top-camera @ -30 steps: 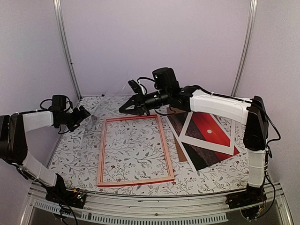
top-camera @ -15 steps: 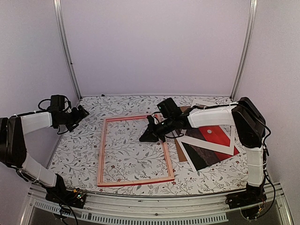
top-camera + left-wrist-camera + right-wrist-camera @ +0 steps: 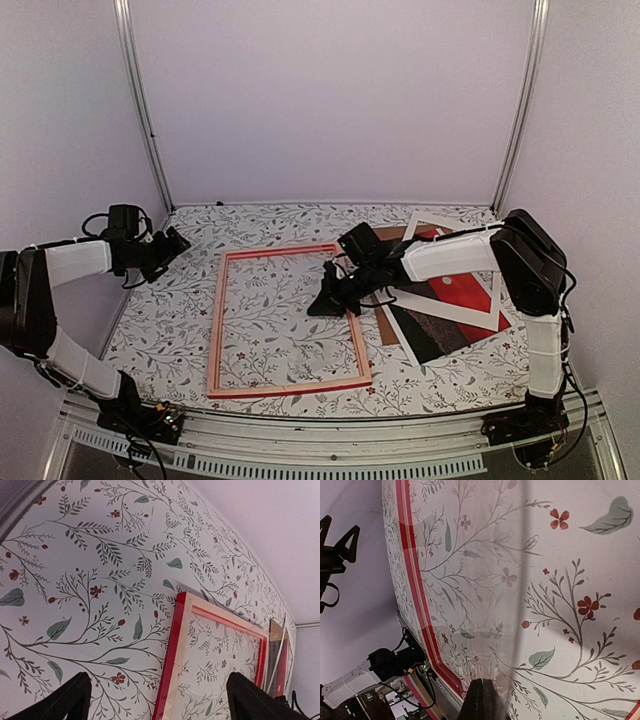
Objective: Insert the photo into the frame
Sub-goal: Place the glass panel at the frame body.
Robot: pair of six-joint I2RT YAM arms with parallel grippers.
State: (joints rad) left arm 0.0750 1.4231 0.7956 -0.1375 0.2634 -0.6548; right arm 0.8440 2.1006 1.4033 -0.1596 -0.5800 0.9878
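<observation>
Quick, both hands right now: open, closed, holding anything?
Left hand: open, empty.
Right hand: closed; whether it pinches anything cannot be told.

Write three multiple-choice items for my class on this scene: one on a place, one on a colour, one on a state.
1. Relative to the frame, the photo lies: A. to its left B. to its right C. inside it
2. The frame's outer edge is: A. blue B. red C. black
3. The left pincer is: A. open B. shut on the frame C. shut on the photo

Answers: B, the print lies outside the right rail; B, red shows in the left wrist view; A, its fingers stand wide apart, gripping nothing.
</observation>
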